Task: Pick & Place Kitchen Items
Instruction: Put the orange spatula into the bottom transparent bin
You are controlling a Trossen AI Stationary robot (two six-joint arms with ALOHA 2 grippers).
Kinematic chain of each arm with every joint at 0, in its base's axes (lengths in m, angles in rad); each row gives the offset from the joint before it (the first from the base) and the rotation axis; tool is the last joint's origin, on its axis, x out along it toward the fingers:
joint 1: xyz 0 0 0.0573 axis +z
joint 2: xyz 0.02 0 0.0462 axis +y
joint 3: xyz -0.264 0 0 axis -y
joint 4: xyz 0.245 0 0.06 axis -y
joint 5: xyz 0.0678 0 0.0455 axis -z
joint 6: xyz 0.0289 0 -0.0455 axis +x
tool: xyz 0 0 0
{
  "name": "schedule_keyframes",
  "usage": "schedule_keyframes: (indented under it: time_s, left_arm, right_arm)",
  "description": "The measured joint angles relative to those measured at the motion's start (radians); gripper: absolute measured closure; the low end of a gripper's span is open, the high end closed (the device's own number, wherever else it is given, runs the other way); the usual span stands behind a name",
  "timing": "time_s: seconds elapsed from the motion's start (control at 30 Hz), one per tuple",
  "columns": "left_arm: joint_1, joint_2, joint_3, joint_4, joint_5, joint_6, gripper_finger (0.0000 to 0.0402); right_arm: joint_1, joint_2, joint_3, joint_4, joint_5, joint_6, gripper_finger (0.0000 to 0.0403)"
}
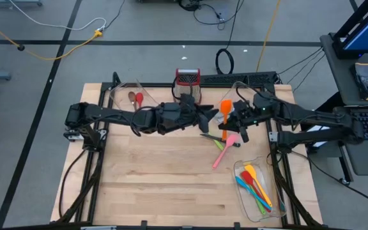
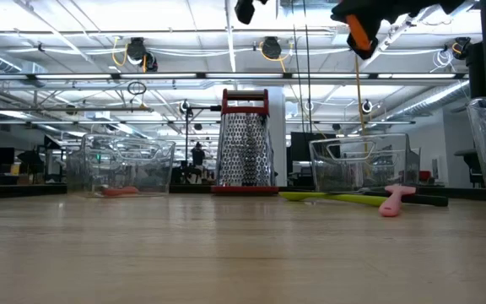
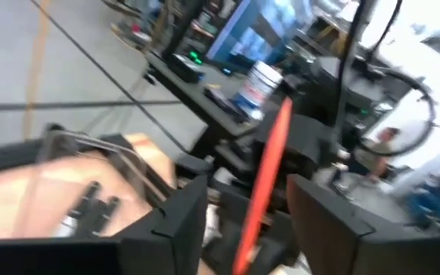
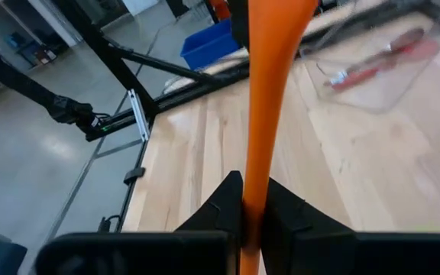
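Note:
An orange spatula hangs high over the table's far middle, with my right gripper shut on its handle. My left gripper reaches in from the left. It is open, with the orange spatula just beyond its fingertips. A pink spatula and a green utensil lie flat on the wood below them. The low view shows the orange spatula near the picture's top. My right gripper pinches the orange spatula's handle between its two fingers. The handle runs on past the fingertips. The spatula is lifted clear of the table.
A clear bin at the near right holds several coloured utensils. Another clear bin at the far left holds a red spoon and a brown one. A steel grater with a red top stands at the far middle, and a further clear bin to its right.

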Motion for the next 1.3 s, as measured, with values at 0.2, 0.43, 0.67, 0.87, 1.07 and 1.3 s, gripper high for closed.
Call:
schedule_keyframes:
  time_s: [0.2,0.43,0.67,0.87,1.07,1.3]
  left_arm:
    - [0.008,0.000,0.000,-0.069,-0.065,0.150,0.0174]
    - [0.013,0.000,0.000,-0.165,-0.069,0.289,0.0161]
    - [0.014,0.000,0.000,-0.299,-0.069,0.374,0.0160]
    - [0.014,0.000,0.000,-0.418,-0.069,0.357,0.0160]
    - [0.014,0.000,0.000,-0.554,-0.068,0.305,0.0160]
    - [0.011,0.000,0.000,-0.662,-0.067,0.250,0.0160]
  right_arm:
    - [-0.017,-0.062,0.000,-0.151,-0.002,0.091,0.0391]
    - [0.007,-0.132,0.000,-0.354,-0.008,0.256,0.0391]
    - [0.092,-0.195,0.000,-0.523,-0.009,0.447,0.0391]
    - [0.211,-0.235,0.000,-0.594,-0.009,0.650,0.0391]
    - [0.384,-0.243,0.000,-0.635,-0.010,0.875,0.0391]
    - [0.610,-0.242,0.000,-0.658,-0.008,1.140,0.0391]
